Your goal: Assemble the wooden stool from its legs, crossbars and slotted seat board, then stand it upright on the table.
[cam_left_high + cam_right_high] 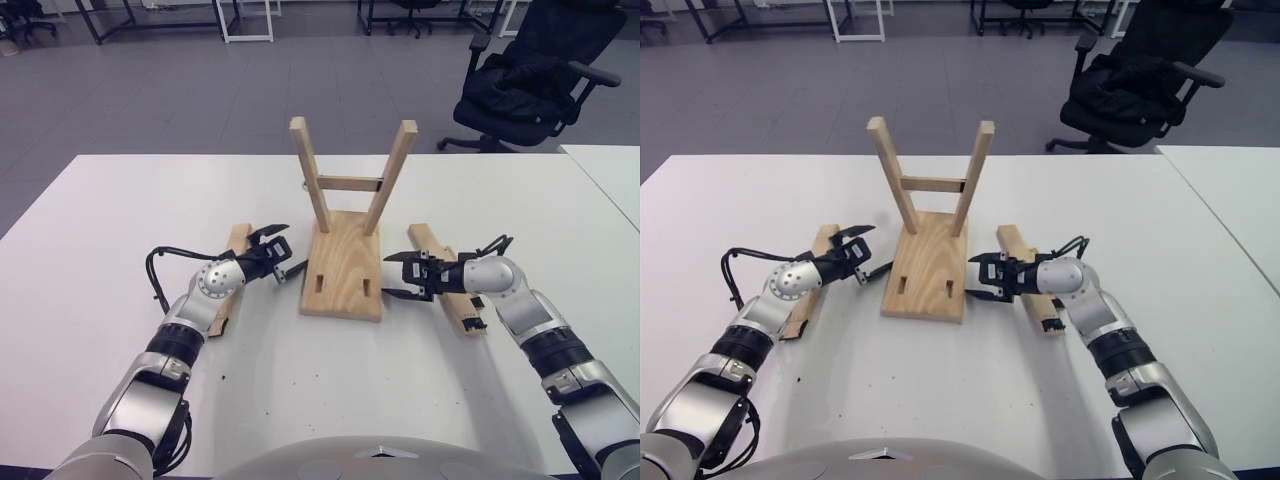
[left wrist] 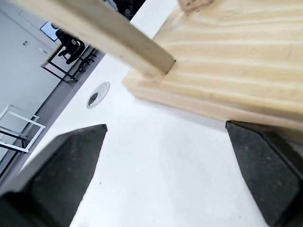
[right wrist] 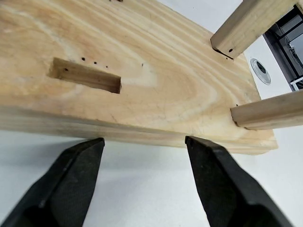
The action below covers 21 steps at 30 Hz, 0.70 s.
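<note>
Seat board (image 1: 342,270) (flat) lies between left pincer (image 1: 293,247) and right pincer (image 1: 386,275).

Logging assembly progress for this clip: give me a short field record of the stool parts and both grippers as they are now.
seat board: lying flat on the table, between the two grippers
fitted legs: two, rising from the board's far end
crossbar: joins the two fitted legs
empty slots: two, at the board's near end
left loose piece: on the table by the left arm
right loose piece: on the table by the right arm
left gripper: open, beside the board's left edge
right gripper: open, beside the board's right edge
</note>
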{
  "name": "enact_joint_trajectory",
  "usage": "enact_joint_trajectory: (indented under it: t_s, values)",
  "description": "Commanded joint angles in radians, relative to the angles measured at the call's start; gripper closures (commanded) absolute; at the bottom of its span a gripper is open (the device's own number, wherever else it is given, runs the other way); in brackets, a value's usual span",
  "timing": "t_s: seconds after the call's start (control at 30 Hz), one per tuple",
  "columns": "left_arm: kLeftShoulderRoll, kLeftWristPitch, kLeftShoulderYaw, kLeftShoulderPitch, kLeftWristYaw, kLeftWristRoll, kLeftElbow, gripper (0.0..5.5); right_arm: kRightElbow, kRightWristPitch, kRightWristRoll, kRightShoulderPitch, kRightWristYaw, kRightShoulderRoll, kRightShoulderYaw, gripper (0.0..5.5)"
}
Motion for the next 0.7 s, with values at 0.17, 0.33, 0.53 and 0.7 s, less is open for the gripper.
enact_joint_trajectory:
  t_s: [0.17,0.33,0.53,0.7]
  values:
    - [0.097,0.059,-0.035,0.230,-0.089,0.025,-0.289,0.87,-0.090,0.147,-0.052,0.008,-0.136,0.040,-0.025,2.31]
    - [0.111,0.142,-0.079,0.306,-0.088,0.072,-0.438,0.87,-0.087,0.147,-0.055,0.034,-0.140,0.076,0.014,2.31]
    - [0.132,0.205,-0.006,0.287,-0.026,0.087,-0.536,0.87,-0.077,0.189,0.049,0.025,-0.233,0.110,-0.126,2.31]
    - [0.089,0.224,0.117,0.324,0.090,0.021,-0.656,0.87,-0.107,0.349,0.289,0.095,-0.341,0.073,-0.474,2.31]
